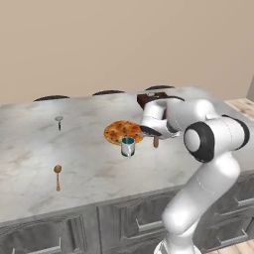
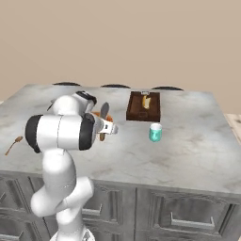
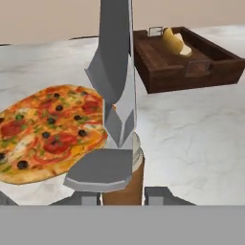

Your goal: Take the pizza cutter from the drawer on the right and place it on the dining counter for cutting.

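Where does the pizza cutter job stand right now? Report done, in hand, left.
Done: the pizza cutter is out of the drawer and over the dining counter.
In hand: the gripper is shut on its brown handle, blade up, beside the pizza.
Left: lower it onto the marble and let go; whether it touches the top yet is unclear.

The white arm bends over from the lower right of the left base view. Its gripper is squeezed tight around a brown handle.
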Tool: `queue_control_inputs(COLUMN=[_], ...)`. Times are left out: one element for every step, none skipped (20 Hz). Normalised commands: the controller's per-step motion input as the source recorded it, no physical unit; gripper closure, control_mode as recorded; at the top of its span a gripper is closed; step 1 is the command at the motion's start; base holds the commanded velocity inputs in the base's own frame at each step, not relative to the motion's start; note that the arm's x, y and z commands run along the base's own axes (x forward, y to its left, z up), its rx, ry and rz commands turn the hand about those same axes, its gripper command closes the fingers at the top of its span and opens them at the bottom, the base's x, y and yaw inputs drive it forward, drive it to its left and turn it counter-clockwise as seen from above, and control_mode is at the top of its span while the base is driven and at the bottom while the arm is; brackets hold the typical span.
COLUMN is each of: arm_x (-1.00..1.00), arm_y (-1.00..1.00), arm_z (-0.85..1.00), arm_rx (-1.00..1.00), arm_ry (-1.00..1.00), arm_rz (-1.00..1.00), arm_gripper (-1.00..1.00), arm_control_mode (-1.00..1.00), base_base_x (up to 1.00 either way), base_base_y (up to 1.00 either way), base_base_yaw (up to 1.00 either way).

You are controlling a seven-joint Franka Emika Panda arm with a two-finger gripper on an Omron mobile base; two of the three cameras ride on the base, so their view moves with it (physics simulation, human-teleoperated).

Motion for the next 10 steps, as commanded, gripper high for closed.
queue_control_inputs(arm_x=[0.42, 0.45, 0.49, 0.46, 0.47, 0.48, 0.46, 0.48, 0.54, 0.61], arm_y=[-0.33, -0.19, -0.05, -0.08, -0.02, 0.0, 0.0, 0.0, 0.0, 0.0], arm_z=[-0.09, -0.12, -0.14, -0.11, -0.1, -0.08, -0.04, 0.0, 0.0, 0.0], arm_rx=[0.0, 0.0, 0.0, 0.0, 0.0, 0.0, 0.0, 0.0, 0.0, 0.0], arm_ry=[0.16, 0.17, 0.19, 0.2, 0.19, 0.21, 0.21, 0.21, 0.2, 0.17], arm_rz=[0.0, 0.0, 0.0, 0.0, 0.0, 0.0, 0.0, 0.0, 0.0, 0.0], arm_gripper=[1.0, 1.0, 1.0, 1.0, 1.0, 1.0, 1.0, 1.0, 1.0, 1.0], arm_control_mode=[-1.0, -1.0, -1.0, -1.0, -1.0, -1.0, -1.0, -1.0, -1.0, -1.0], base_base_x=[0.0, 0.0, 0.0, 0.0, 0.0, 0.0, 0.0, 0.0, 0.0, 0.0], base_base_y=[0.0, 0.0, 0.0, 0.0, 0.0, 0.0, 0.0, 0.0, 0.0, 0.0], base_base_yaw=[0.0, 0.0, 0.0, 0.0, 0.0, 0.0, 0.0, 0.0, 0.0, 0.0])
